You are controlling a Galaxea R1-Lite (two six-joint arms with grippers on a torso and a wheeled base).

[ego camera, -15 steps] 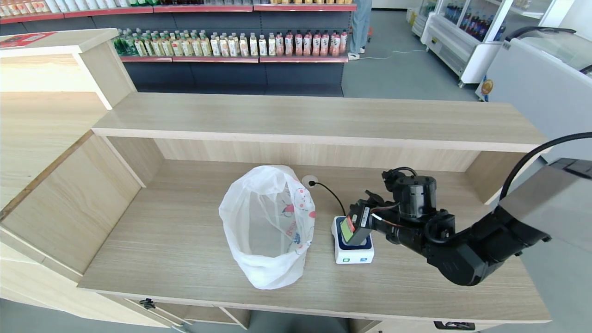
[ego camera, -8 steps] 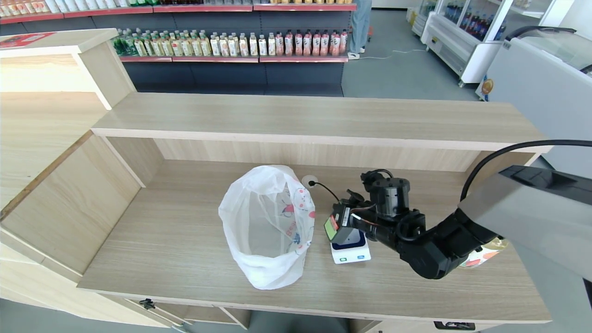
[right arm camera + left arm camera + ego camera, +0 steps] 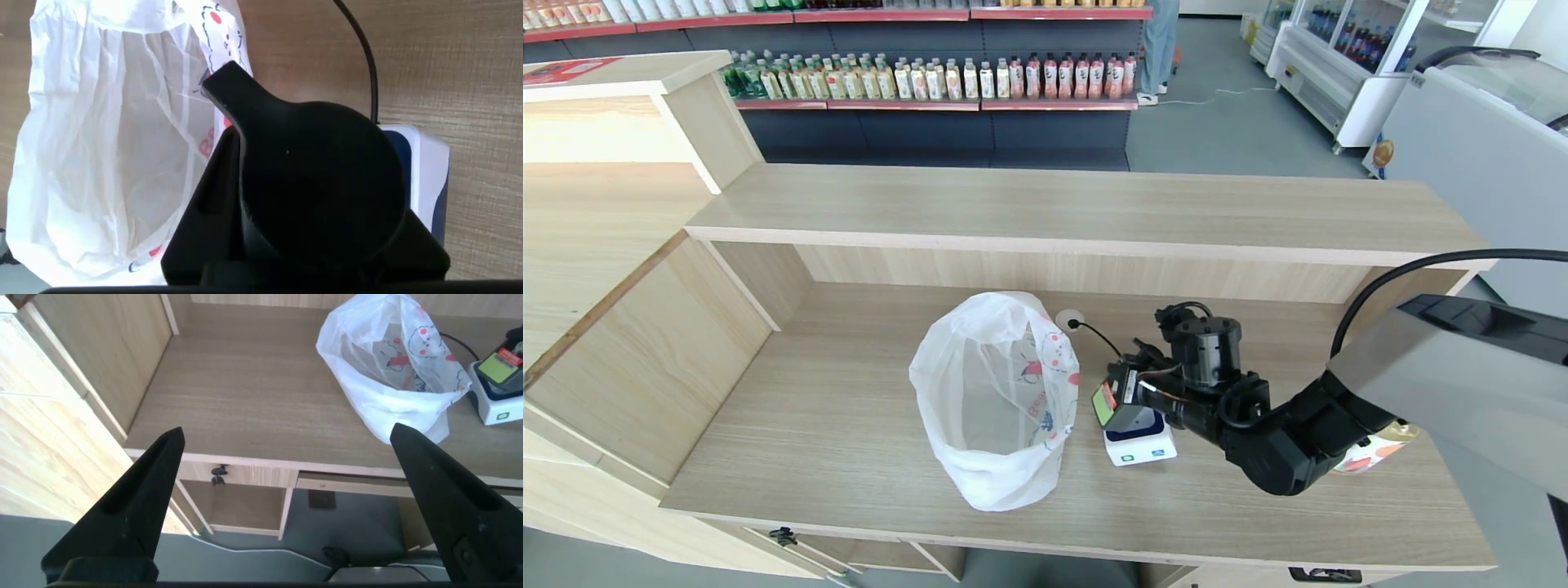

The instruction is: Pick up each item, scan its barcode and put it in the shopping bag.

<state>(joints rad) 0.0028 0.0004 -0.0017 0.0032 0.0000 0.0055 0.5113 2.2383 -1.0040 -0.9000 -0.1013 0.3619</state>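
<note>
- A shop: far shelves (image 3: 890,104) carry rows of bottles (image 3: 980,80).
- Glass-door coolers (image 3: 1347,57) stand far right.
- The near wooden worktop (image 3: 833,425) bears a scanner (image 3: 1143,447).

Shopping bag (image 3: 995,400) left of scanner (image 3: 1143,447) on counter (image 3: 809,425), item (image 3: 1105,403) over scanner, beside bag

Counter (image 3: 809,425): pale wood-grain desk top, sunk between side walls, with a raised ledge (image 3: 1094,208) along its far side.
Shopping bag (image 3: 992,400): thin white plastic with red and blue print, standing upright with its mouth open, near the middle of the counter.
Scanner (image 3: 1141,445): small white box with a dark blue top, just beside the bag on its right.
Cable (image 3: 1101,335): black, running from a round cable hole (image 3: 1068,317) behind the bag toward the scanner.
Packet (image 3: 1372,453): orange and white, lying toward the counter's right end, mostly hidden.
</note>
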